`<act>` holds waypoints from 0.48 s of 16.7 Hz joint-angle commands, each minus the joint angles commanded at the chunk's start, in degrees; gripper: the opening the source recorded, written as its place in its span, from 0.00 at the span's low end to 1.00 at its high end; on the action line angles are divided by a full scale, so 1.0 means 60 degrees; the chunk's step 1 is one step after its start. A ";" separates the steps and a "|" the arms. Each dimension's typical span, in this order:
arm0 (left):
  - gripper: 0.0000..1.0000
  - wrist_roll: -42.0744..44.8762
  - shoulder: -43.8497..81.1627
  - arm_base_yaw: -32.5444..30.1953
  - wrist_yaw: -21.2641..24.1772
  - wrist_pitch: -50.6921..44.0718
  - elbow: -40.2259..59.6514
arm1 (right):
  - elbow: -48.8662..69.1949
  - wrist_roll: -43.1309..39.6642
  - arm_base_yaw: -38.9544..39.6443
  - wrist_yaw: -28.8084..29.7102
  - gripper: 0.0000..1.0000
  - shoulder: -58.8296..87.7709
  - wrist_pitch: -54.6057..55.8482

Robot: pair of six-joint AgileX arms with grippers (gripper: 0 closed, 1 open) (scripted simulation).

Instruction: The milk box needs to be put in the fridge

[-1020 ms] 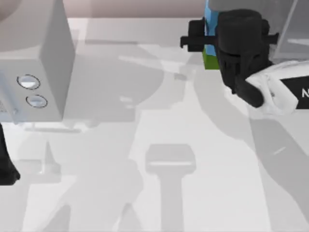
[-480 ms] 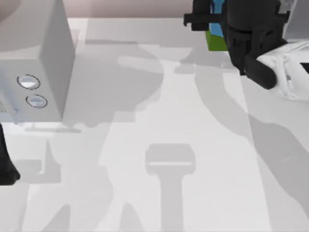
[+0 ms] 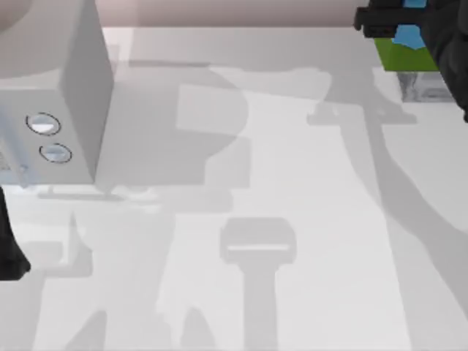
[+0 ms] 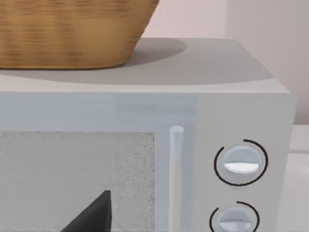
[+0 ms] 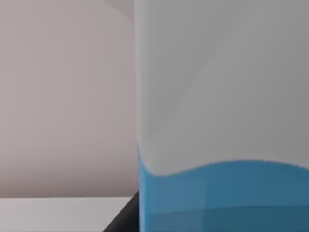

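The right gripper of an AgileX arm hangs at the far right corner of the white table, well apart from the light grey box with two round knobs, its dark fingers clenched on the milk box. The carton, blue above a green band, is carried off the tabletop, across the table from the knobbed box and just beside a small speckled grey patch at the picture's right edge; whether that patch belongs to the fridge cannot be told. In the right wrist view the carton's blue face sits close to the lens below a pale grey surface. The left arm stays parked just in front of the knobbed box, which bears a wicker basket on top; whether its pincer is released or clenched cannot be told.
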 joint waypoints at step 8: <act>1.00 0.0000 0.0000 0.0000 0.0000 0.0000 0.0000 | -0.4735 -0.0554 -0.2037 -0.1983 0.00 -0.7786 -0.1761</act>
